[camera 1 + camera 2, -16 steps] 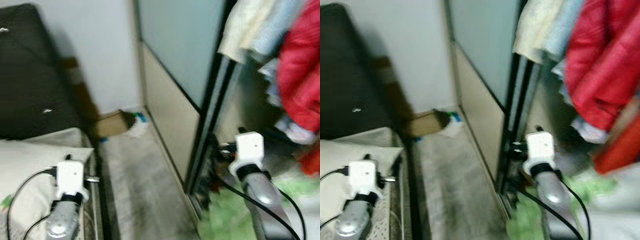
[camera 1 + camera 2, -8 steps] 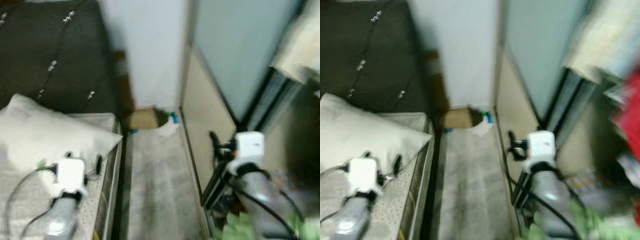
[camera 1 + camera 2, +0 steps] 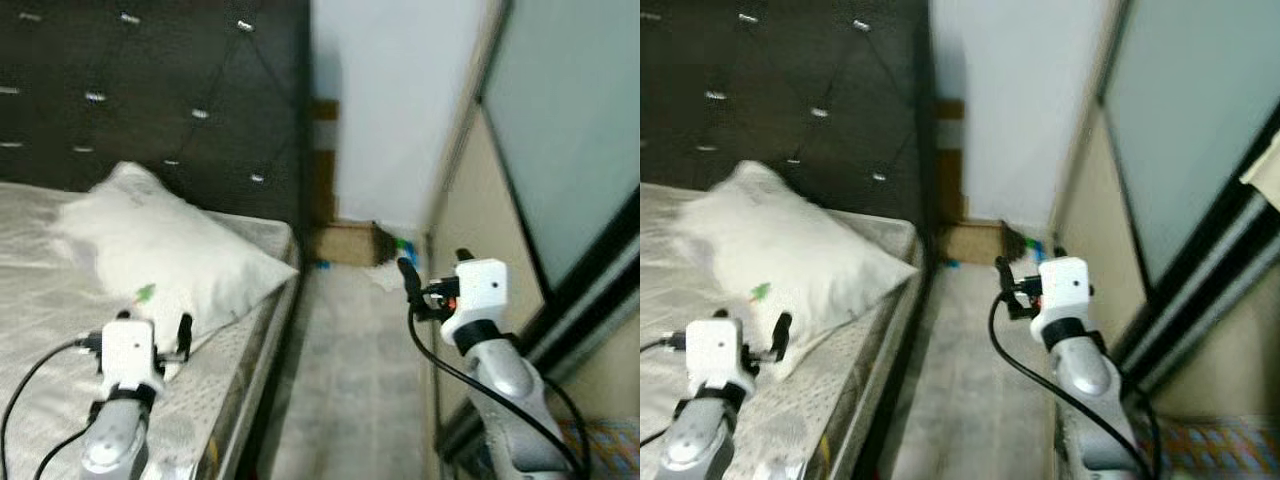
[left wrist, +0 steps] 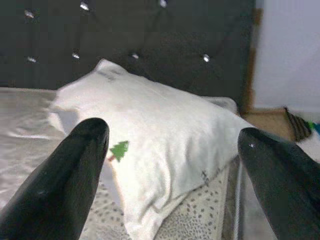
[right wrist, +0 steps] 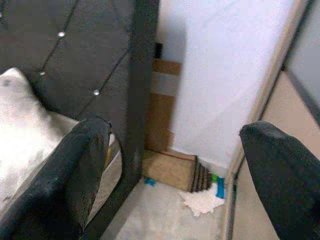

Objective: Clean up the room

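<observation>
Dark tufted headboard [image 3: 150, 90], bed [image 3: 60, 330] at left, pale wall [image 3: 390, 100], grey floor [image 3: 360, 380], sliding wardrobe door [image 3: 560, 150] at right.

Pillow [image 3: 175, 255] lies on bed [image 3: 40, 300] at left, before headboard [image 3: 150, 90]. Floor aisle [image 3: 360, 390] runs between bed and wardrobe door [image 3: 560, 150] at right. Cardboard box [image 3: 350, 243] at aisle's far end, against wall [image 3: 400, 100].

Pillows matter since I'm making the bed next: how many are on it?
1. A white pillow with a small green tree print lies on the mattress near the dark tufted headboard, ahead of the left claw. Others could lie outside the frame.
</observation>
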